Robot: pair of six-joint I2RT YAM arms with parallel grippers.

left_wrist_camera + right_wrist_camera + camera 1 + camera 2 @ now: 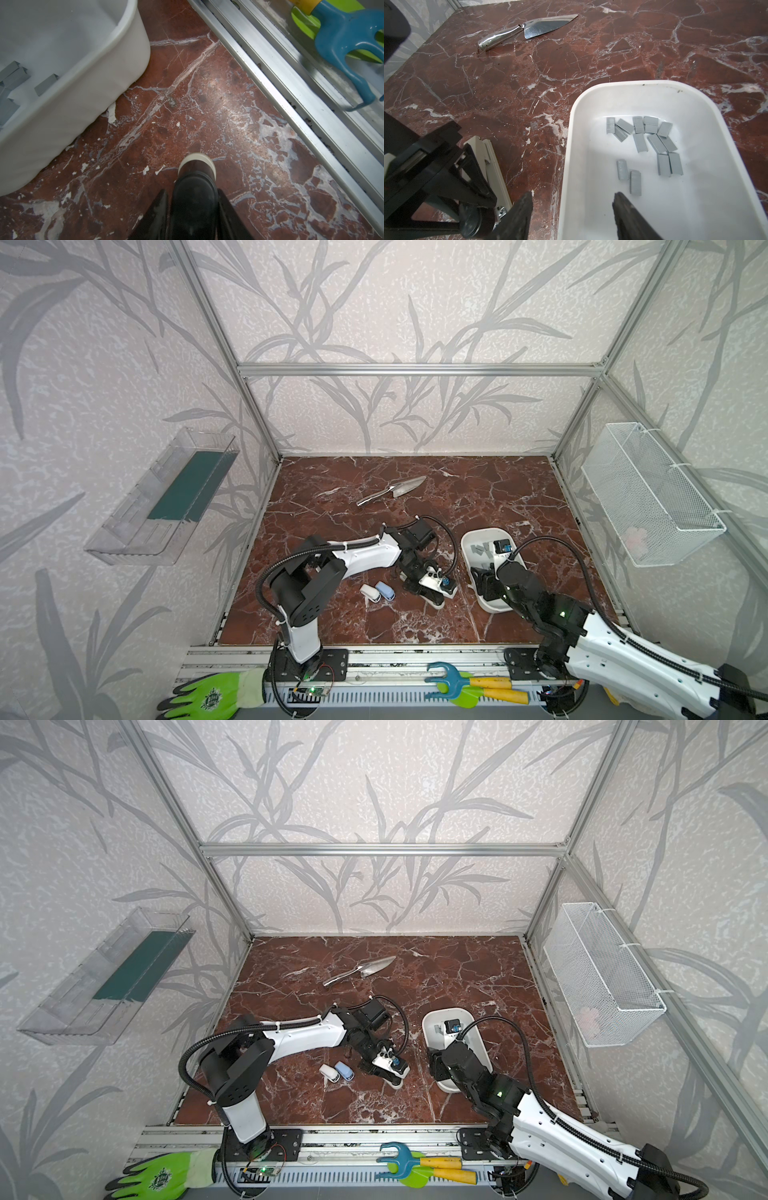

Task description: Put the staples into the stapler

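Left pincer (192,192) snug around stapler (196,166)

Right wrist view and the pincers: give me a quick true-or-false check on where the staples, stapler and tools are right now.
1. The staples lie loose inside the white tray. True.
2. The right pincer grips a staple strip. False: its jaws stand apart and empty, over the near end of the tray.
3. The stapler sits between the fingers of the left pincer. True.
4. The metal trowel lies in the tray with the staples. False: it lies on the marble tabletop, apart from the tray.
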